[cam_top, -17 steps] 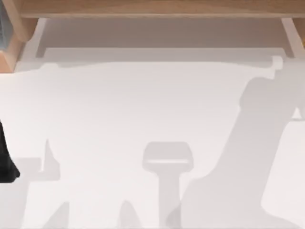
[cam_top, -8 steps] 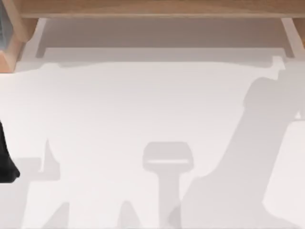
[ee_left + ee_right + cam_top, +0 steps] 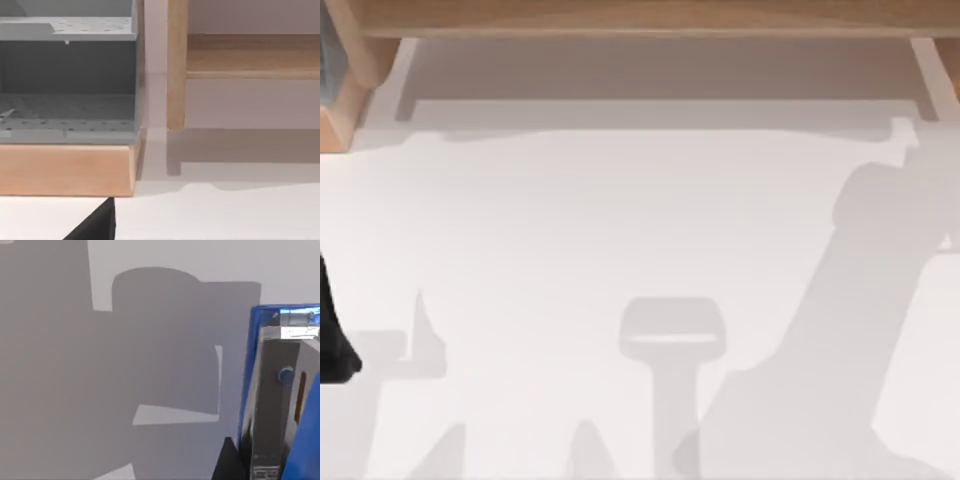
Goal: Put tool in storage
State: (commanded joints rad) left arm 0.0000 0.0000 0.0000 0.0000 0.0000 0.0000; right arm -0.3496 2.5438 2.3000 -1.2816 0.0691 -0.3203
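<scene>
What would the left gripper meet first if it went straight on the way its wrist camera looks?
Probably the wooden base under the grey shelf unit, which stands straight ahead across bare white table. Nothing lies before it, though depth is hard to judge.

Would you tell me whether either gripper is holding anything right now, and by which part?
It cannot be told: the blue stapler sits close before the right wrist camera, but only one fingertip is seen, against its left side.
</scene>
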